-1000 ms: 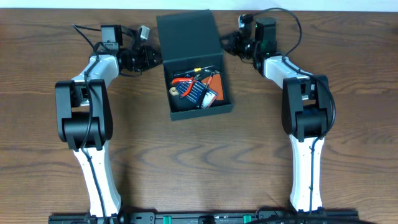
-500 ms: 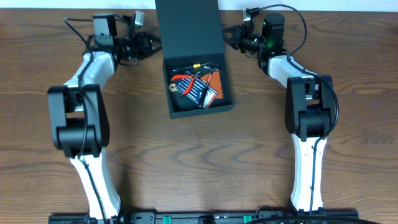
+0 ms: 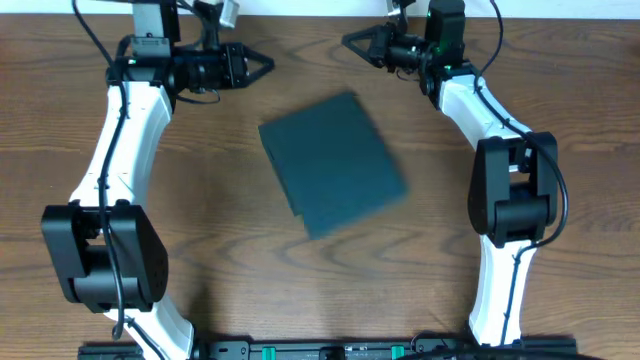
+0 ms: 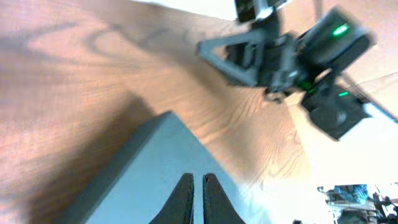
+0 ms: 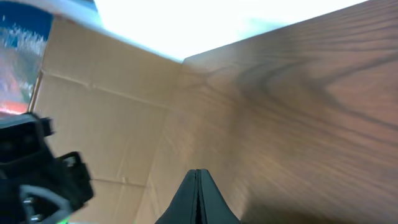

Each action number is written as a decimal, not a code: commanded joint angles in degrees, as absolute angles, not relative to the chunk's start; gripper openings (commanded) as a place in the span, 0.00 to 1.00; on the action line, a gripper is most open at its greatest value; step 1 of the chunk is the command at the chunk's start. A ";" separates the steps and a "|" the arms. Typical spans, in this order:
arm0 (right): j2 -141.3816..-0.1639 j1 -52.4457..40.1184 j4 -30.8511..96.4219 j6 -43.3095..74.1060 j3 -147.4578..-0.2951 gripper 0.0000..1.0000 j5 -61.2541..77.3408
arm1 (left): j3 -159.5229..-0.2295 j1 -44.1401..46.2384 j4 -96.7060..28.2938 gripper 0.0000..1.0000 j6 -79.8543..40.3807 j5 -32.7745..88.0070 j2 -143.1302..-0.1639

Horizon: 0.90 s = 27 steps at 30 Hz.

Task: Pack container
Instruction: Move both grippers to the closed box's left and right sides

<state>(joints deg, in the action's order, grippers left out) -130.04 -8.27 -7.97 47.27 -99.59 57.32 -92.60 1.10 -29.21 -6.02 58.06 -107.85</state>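
The container (image 3: pixel 335 163), a dark teal-black box, lies in the middle of the table with its flap lid down, so the tools inside are hidden. It is blurred in the overhead view. My left gripper (image 3: pixel 268 66) is shut and empty, raised at the far left, pointing right above the box's far-left corner. The box top also shows in the left wrist view (image 4: pixel 143 180) below the left gripper (image 4: pixel 198 186). My right gripper (image 3: pixel 347 40) is shut and empty, raised at the far right, pointing left. The right wrist view shows the right gripper (image 5: pixel 198 186) over bare wood.
The wooden table (image 3: pixel 200 240) surrounds the box. The table's far edge and a pale surface beyond it (image 5: pixel 205 25) show in the right wrist view. The right arm (image 4: pixel 292 56) shows in the left wrist view.
The box lid has swung down and shut over the tools. Both arms have lifted up and back from the lid toward the table's far edge.
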 commanded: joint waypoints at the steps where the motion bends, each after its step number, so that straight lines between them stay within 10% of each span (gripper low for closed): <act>1: -127.13 -8.84 -5.82 42.35 -100.12 0.02 59.02 | -92.82 1.13 -31.55 0.06 -3.38 56.73 -108.18; 17: -105.86 -10.55 56.18 -0.62 -100.09 0.01 16.86 | -92.82 14.39 -62.94 0.06 2.81 27.16 -95.39; 27: -109.30 -9.93 59.09 -3.11 -92.79 0.01 11.70 | -83.99 17.96 -63.88 0.06 2.50 15.81 -96.14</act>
<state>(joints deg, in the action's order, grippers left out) -107.53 -10.09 60.18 -1.08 -95.18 15.64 -86.80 18.44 -64.25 1.78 22.15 -94.85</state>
